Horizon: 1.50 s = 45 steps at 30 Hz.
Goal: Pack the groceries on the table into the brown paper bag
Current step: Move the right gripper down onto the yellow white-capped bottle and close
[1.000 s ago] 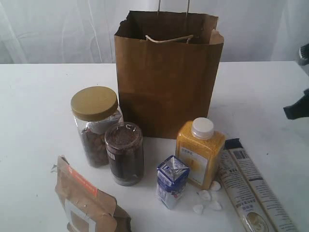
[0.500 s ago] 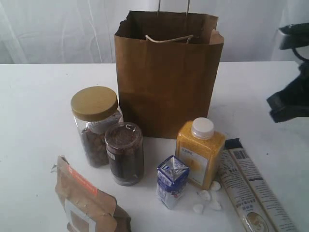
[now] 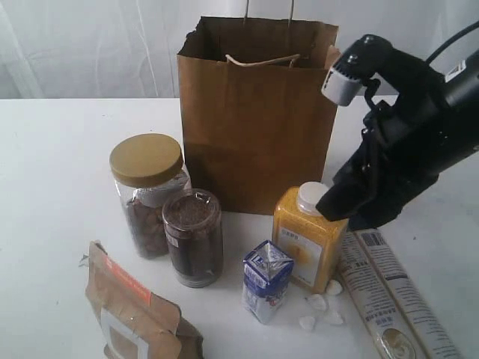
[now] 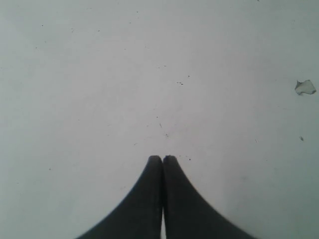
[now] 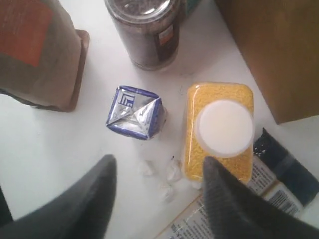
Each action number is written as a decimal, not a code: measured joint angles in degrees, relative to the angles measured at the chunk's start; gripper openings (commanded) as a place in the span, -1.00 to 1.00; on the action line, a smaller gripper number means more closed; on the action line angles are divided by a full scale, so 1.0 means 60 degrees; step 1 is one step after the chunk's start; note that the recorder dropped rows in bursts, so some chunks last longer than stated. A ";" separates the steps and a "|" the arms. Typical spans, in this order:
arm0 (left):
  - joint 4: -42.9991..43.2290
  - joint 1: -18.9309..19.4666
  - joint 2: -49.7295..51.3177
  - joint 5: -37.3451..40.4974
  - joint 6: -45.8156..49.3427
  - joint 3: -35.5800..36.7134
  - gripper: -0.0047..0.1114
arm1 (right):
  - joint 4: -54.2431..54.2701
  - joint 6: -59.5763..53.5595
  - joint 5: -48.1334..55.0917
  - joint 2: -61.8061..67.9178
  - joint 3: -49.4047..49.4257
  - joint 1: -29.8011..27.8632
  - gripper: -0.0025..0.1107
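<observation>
The right arm had swung in from the far right edge, where a second earlier only a dark corner of it showed, and now hung low over the front row; nothing else had shifted. Its right pincer (image 5: 158,172) stood spread and empty, dark matte fingers either side of the gap, poised above the yellow white-capped bottle (image 5: 219,132) but not touching it.

That bottle was squat and flat-sided, clear plastic packed with fine yellow grain under a smooth round cap. Just beside it stood the small blue-white carton (image 5: 134,112), glossy card with a folded gable top; a few small white lumps (image 3: 318,303) lay between them on the table (image 3: 60,149). Further out were the smaller dark-filled jar (image 5: 144,30), the clear jar with tan lid (image 3: 147,191), the kraft pouch with orange strip (image 5: 35,50), soft and slumped, and the long printed packet (image 3: 389,292) lying flat.

The brown paper bag (image 3: 258,120) stood open behind them, stiff, creased, with cord handles; I judged packing not yet begun, all six items being outside it. The left pincer (image 4: 162,159) was pressed together over bare table, holding nothing.
</observation>
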 measured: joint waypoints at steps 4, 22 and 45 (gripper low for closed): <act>0.0000 0.0000 0.0000 0.0000 0.0000 0.0000 -0.92 | -0.0231 -0.0038 -0.0537 0.0000 0.0000 0.0105 0.40; 0.0000 0.0000 0.0000 0.0000 0.0000 0.0000 -0.92 | -0.0482 -0.0055 -0.2911 0.1185 0.0793 0.0120 0.40; 0.0000 0.0000 0.0000 0.0000 0.0000 0.0000 -0.92 | -0.0069 -0.0073 -0.3184 0.2656 0.0793 0.0120 -0.13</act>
